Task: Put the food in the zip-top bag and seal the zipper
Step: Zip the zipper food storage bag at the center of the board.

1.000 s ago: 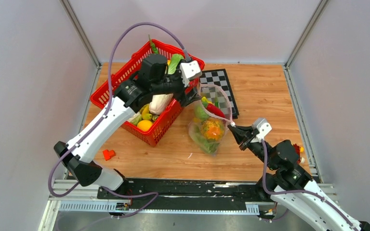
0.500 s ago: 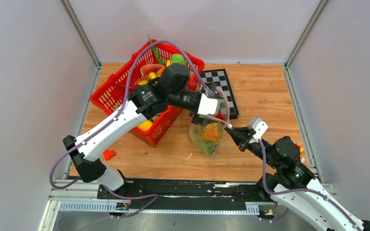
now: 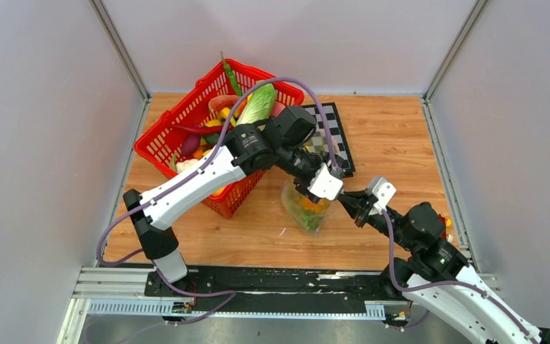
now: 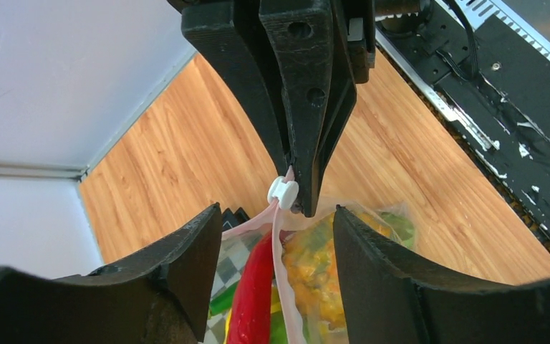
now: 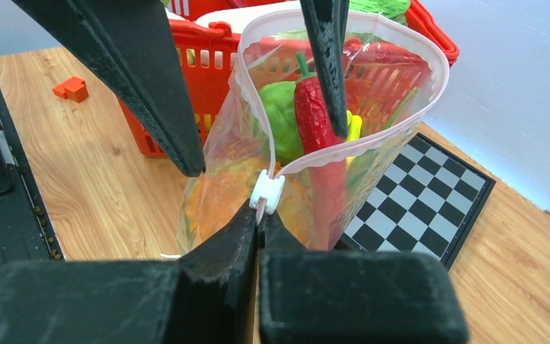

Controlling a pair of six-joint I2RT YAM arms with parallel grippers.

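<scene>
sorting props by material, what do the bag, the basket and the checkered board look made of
The bag: thin clear plastic film, glossy and crinkled. The basket: stiff red plastic, it seems; moulded lattice walls, slightly shiny. The board: unclear, perhaps card or thin plastic; flat, printed black and white squares.

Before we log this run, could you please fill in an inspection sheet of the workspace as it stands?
Surface: wooden table, no spill seen.
Job's things: zip-top bag with mouth open, red chilli and other food inside; zipper unsealed.
Clutter: red basket holding more food; checkerboard; small orange block.
Grippers: left gripper open, fingers over the bag mouth; right gripper shut on the zipper beside the white slider.
Cables: purple cable arches over the left arm; another runs along the right arm.
Surroundings: pale walls; black rail at the near edge.
</scene>
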